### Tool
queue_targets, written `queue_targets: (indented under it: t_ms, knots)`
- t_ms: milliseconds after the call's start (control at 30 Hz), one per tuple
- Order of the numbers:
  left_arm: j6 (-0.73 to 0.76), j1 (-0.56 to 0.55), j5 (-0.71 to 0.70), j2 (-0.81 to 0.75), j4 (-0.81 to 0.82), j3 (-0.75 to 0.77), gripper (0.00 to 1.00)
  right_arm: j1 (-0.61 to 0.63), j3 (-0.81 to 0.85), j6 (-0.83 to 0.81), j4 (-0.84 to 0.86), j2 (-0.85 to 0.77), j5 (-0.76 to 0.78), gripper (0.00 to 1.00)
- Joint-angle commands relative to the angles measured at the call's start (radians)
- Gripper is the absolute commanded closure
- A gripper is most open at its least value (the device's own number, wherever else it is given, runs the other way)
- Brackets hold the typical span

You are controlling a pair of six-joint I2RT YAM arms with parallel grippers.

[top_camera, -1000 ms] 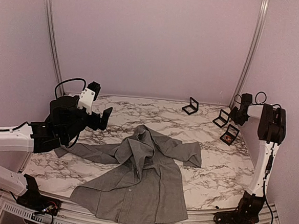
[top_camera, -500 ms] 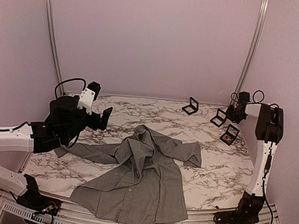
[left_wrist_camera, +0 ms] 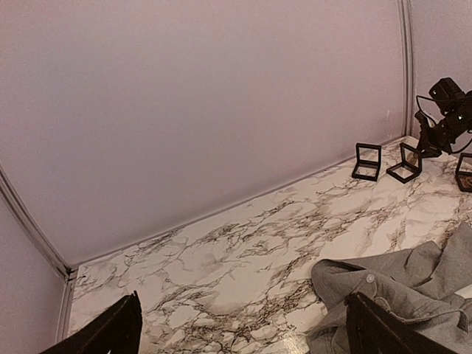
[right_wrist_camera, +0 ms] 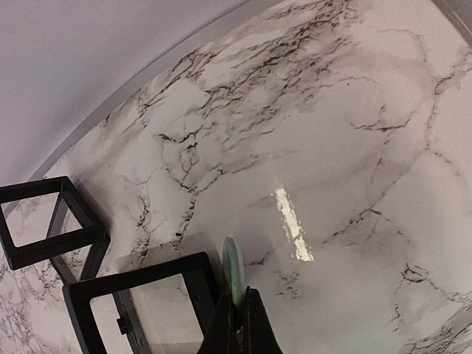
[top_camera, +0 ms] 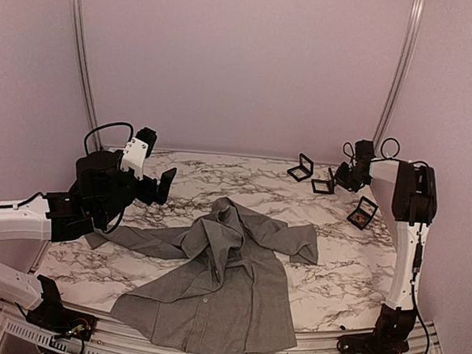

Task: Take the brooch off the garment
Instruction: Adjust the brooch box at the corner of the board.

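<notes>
Treat as light, stiff and slick the thin pale disc (right_wrist_camera: 232, 269), likely the brooch, pinched by its rim in the closed right end effector (right_wrist_camera: 237, 310) beside a black frame (right_wrist_camera: 140, 275), well apart from the limp garment (top_camera: 212, 289) at the middle of the table (top_camera: 335, 265), with the left end effector (left_wrist_camera: 243, 328) gaping, empty.

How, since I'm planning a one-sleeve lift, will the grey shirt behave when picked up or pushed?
Probably floppy: the garment lies rumpled, folds bunched at its collar, so it should sag and drape from one grip. Pushed, it would likely bunch or slide, since the marble table looks glossy.
</notes>
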Motion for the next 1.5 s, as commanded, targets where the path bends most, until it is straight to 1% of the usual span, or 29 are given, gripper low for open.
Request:
queue_targets:
  t_ms: [0,167,300,400,467,633,900,1100,1467]
  knots:
    - [-0.001,0.007,-0.005,-0.037,-0.016,0.005,0.01,-0.007,0.018,-0.012,-0.025,-0.039,0.084,1.0]
    - [-0.006,0.007,0.0,-0.036,-0.009,0.005,0.01,-0.003,-0.054,-0.017,0.003,-0.148,0.094,1.0]
    - [-0.012,0.007,0.009,-0.035,-0.009,0.009,0.01,0.013,-0.171,-0.009,0.054,-0.261,0.067,1.0]
    - [-0.014,0.007,0.015,-0.036,-0.013,0.015,0.01,0.047,-0.235,-0.01,0.082,-0.326,0.05,1.0]
    - [-0.016,0.007,0.02,-0.033,-0.012,0.016,0.01,0.098,-0.242,-0.021,0.077,-0.343,0.061,1.0]
    - [-0.022,0.007,0.029,-0.016,-0.01,0.028,0.01,0.167,-0.197,-0.042,0.044,-0.306,0.073,1.0]
    - [-0.021,0.007,0.029,-0.01,-0.016,0.035,0.01,0.179,-0.165,-0.051,0.036,-0.229,0.091,1.0]
    - [-0.021,0.007,0.025,-0.006,-0.019,0.038,0.01,0.153,-0.142,-0.056,0.029,-0.17,0.101,1.0]
    - [-0.022,0.007,0.021,-0.008,-0.022,0.038,0.01,0.068,-0.132,-0.084,-0.009,-0.174,0.102,1.0]
